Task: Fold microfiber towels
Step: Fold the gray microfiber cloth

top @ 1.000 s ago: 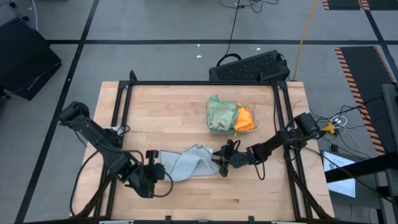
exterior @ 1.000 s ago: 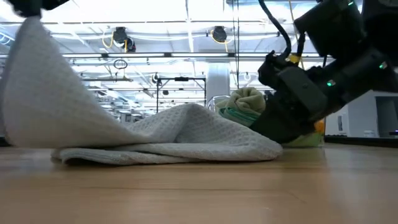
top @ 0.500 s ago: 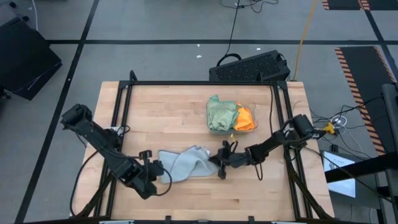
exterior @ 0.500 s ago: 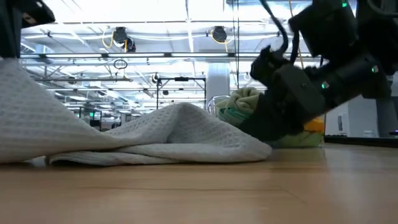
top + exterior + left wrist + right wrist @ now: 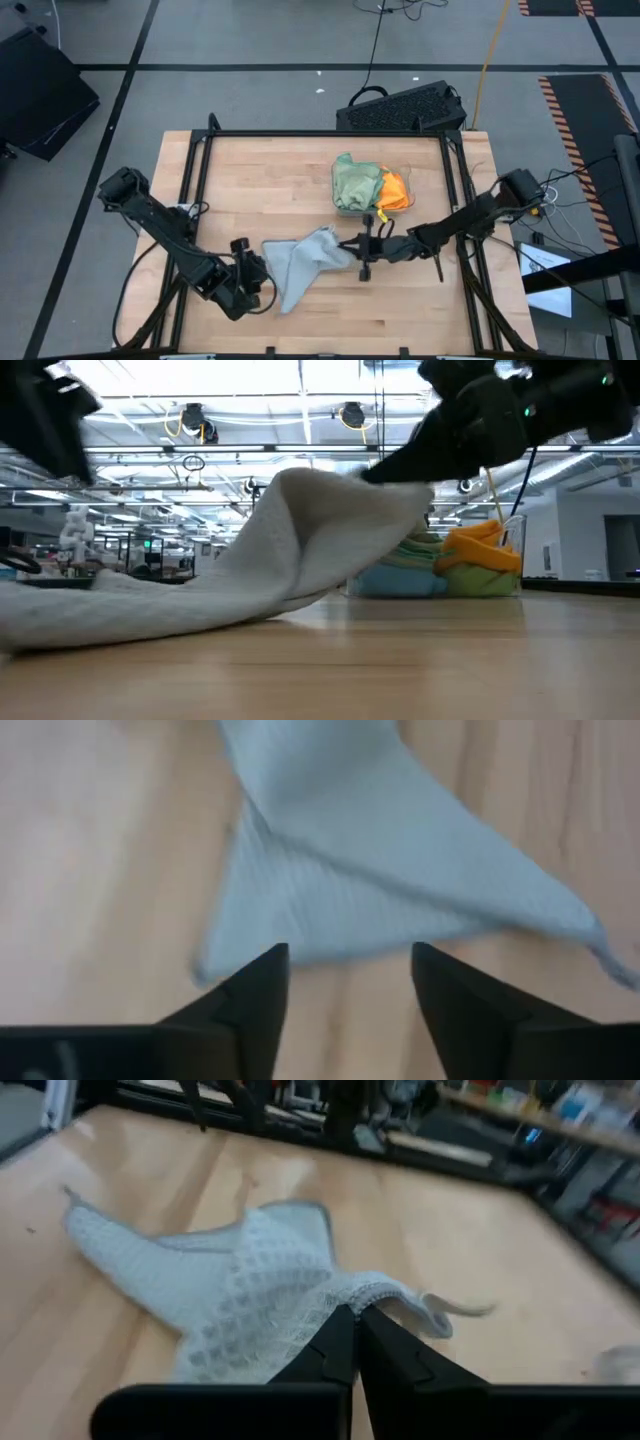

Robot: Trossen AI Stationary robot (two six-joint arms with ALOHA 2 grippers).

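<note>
Grey towel: light grey microfiber towel [image 5: 305,262] lay on the wooden table [image 5: 270,175] between the two pincers, its near edge flat on the wood, its far right corner raised off it.
Left pincer: left gripper [image 5: 348,982] hovered just short of the towel's near edge, fingers [image 5: 255,995] spread, nothing between them.
Right pincer: right gripper [image 5: 352,1342] had its fingers pressed together on the towel's right corner and held that corner above the table.
Beyond right pincer: clear tray [image 5: 343,207] sat farther back, near but apart from the pincer.
Tray contents: pale sage green towel [image 5: 355,183] bunched beside an orange towel [image 5: 394,190]; a light blue cloth [image 5: 395,578] showed beneath them in the low view.
</note>
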